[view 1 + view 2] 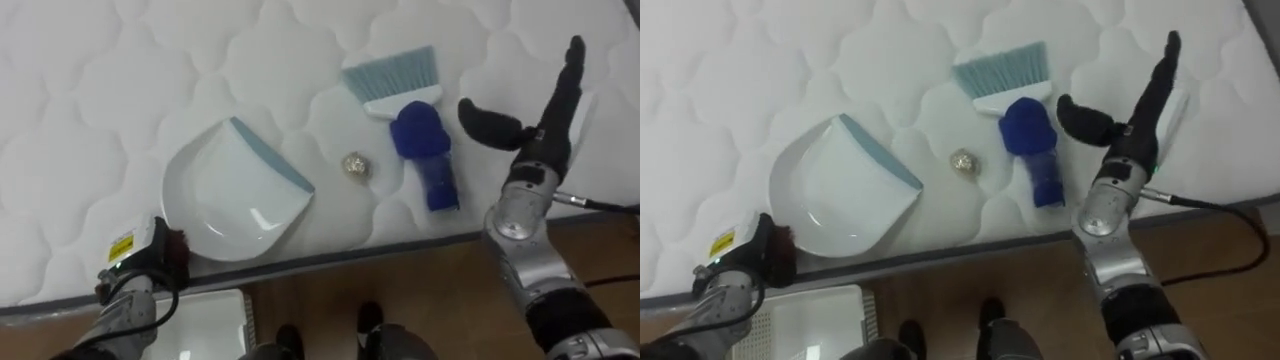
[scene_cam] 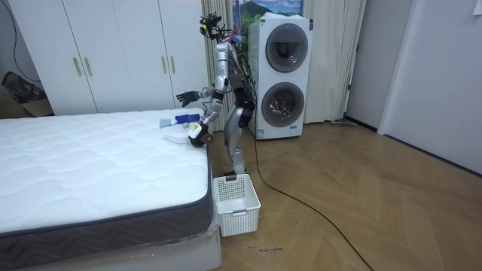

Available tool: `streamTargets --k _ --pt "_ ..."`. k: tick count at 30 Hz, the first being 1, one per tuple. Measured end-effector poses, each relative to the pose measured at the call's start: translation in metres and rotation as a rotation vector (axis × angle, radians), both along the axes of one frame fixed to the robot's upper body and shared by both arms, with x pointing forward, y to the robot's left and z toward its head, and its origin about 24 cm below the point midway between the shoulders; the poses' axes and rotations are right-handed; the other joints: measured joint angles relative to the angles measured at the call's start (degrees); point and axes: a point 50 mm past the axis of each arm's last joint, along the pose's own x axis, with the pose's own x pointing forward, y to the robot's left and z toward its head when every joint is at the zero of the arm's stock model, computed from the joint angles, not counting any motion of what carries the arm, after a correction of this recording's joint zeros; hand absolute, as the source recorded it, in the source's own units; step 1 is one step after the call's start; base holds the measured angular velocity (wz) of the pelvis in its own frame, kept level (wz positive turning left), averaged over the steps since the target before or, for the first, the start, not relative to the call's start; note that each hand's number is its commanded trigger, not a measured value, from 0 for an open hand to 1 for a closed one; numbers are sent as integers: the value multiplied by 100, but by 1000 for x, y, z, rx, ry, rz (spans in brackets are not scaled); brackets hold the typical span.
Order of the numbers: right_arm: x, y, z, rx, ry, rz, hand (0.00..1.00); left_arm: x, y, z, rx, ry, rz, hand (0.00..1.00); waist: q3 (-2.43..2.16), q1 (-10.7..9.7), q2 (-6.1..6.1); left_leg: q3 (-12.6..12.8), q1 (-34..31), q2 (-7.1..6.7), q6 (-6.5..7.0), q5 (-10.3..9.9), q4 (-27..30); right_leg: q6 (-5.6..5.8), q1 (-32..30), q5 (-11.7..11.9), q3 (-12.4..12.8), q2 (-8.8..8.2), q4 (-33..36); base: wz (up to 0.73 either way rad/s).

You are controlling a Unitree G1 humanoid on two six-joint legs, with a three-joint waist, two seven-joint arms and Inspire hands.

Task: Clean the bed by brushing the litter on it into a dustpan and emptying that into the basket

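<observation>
Brush [image 1: 415,130] lies on the bed [image 1: 80,120] just left of the right hand's [image 1: 535,140] spread fingers [image 1: 570,70]; they should close squarely round its blue handle before sweeping the ball [image 1: 355,166] toward the dustpan [image 1: 230,200].

A white dustpan [image 1: 235,195] is lying flat on the quilted white mattress [image 1: 100,80], its mouth facing a small crumpled shiny ball [image 1: 356,166]. Beside that ball, a blue-handled brush [image 1: 415,130] is lying, pale bristles pointing away from the mattress edge.

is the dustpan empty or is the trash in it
Empty: the dustpan is bare inside, and the crumpled ball lies on the mattress between it and the brush.
</observation>
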Motion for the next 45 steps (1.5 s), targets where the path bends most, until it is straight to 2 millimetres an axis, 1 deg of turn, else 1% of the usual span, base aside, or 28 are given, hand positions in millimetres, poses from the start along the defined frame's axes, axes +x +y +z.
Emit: streamTargets --k 2,7,9,12,13,14,15,20,23,27,30,33,38,44,45 --pt "0 -3 -9 13 54 7 0 3 -2 2 -7 -1 -12 100 6 13 -9 3 0 -18 2 0 3 13 1 -39 -30 -41 15 14" --pt "0 -3 -23 63 150 59 0 8 -5 5 -23 -1 -31 100 23 92 -29 -13 -50 -2 15 -6 43 4 9 -55 -97 -49 4 6" --pt "0 -1 -26 95 178 91 0 16 -8 10 -29 -6 -52 100 68 151 -28 -14 -122 17 16 -6 105 1 -3 -61 -154 -55 7 14" --pt "1 4 -32 124 219 148 0 19 -11 12 -30 -14 -74 100 78 185 -28 -2 -149 -8 20 -8 130 16 -53 -75 -145 -97 94 6" --pt "2 4 -32 126 227 157 0 19 -11 13 -31 -15 -77 100 78 187 -28 3 -162 -18 25 -11 137 23 -76 -88 -145 -119 120 7" --pt "4 5 -31 135 232 170 0 20 -12 14 -31 -21 -83 100 92 188 -13 -11 -205 -21 30 -14 173 29 -101 -95 -147 -129 180 6" --pt "4 5 -31 136 233 177 0 21 -13 14 -32 -25 -85 100 95 198 -15 -4 -238 -19 47 -24 207 31 -133 -97 -145 -133 212 4" --pt "7 1 -32 159 266 175 0 22 -14 15 -27 -28 -91 100 95 177 -14 -2 -270 -42 69 -31 217 36 -187 -125 -150 -172 288 2" --pt "8 -4 -33 187 273 155 0 23 -16 16 -22 -32 -98 100 95 169 -14 -3 -271 -44 81 -25 223 27 -178 -150 -211 -207 313 10" --pt "8 -8 -35 205 290 155 0 23 -18 15 -16 -28 -107 100 98 180 -16 -2 -267 -52 88 -21 256 22 -181 -187 -218 -230 413 5" --pt "9 -9 -36 201 300 156 0 23 -18 16 -15 -29 -107 100 106 172 -10 -7 -286 -40 88 -22 286 11 -180 -197 -234 -227 407 0" --pt "10 -10 -34 197 299 156 0 25 -18 17 -17 -36 -110 100 144 169 -5 -21 -313 -35 94 -27 309 3 -181 -214 -250 -225 392 5" --pt "11 -22 -35 171 329 127 0 28 -23 21 -26 -56 -126 100 154 186 -9 -42 -412 -54 123 -46 385 14 -275 -235 -285 -255 500 7" --pt "12 -24 -35 120 353 127 0 30 -25 22 -34 -67 -128 100 160 205 3 -63 -528 -51 167 -85 551 17 -343 -256 -355 -321 651 3" --pt "12 -25 -35 94 361 130 35 32 -27 23 -39 -73 -128 100 161 205 6 -89 -580 -51 175 -98 586 17 -377 -258 -363 -332 686 8"
